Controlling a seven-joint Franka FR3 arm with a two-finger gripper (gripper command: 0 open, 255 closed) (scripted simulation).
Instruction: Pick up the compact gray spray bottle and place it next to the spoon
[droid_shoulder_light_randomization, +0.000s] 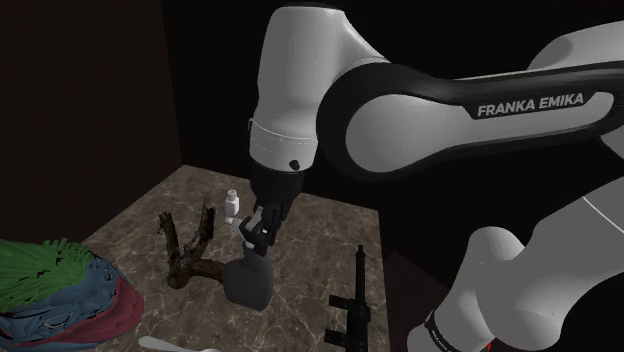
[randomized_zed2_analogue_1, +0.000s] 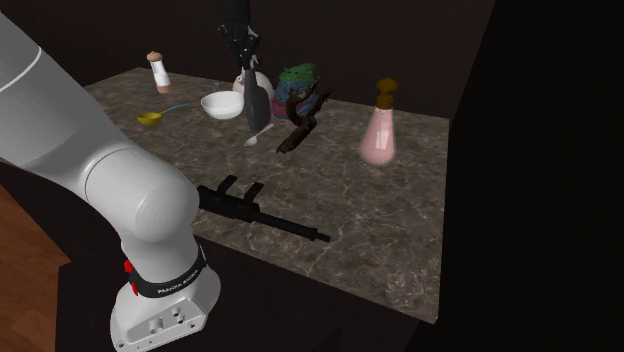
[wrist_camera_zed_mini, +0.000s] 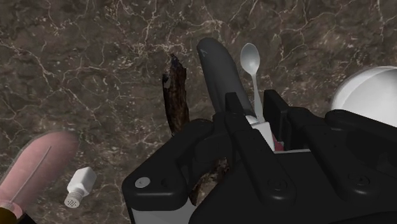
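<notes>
Fingers (wrist_camera_zed_mini: 234, 111) clenched on the gray spray bottle's pale head, right by the spoon!

The white arm (droid_shoulder_light_randomization: 400, 110) towers over the marbled bench (randomized_zed2_analogue_1: 400, 210), with a black rifle (droid_shoulder_light_randomization: 352, 305) lying near the stand-side edge and a cloth heap (droid_shoulder_light_randomization: 50, 295) opposite. The gripper (droid_shoulder_light_randomization: 254, 236) grasps the dark gray spray bottle (droid_shoulder_light_randomization: 250, 282) from above; whether its base touches the bench, I can't tell. Beyond the shoulder view, the second exterior view adds a pink bottle (randomized_zed2_analogue_1: 380, 135), a white bowl (randomized_zed2_analogue_1: 222, 104) and a yellow scoop (randomized_zed2_analogue_1: 152, 118). The wrist view gives the close-up: driftwood (wrist_camera_zed_mini: 177, 95) on one side of the bottle, the spoon (wrist_camera_zed_mini: 250, 60) just beside it on the other, and a small white shaker (wrist_camera_zed_mini: 79, 188) well apart.
</notes>
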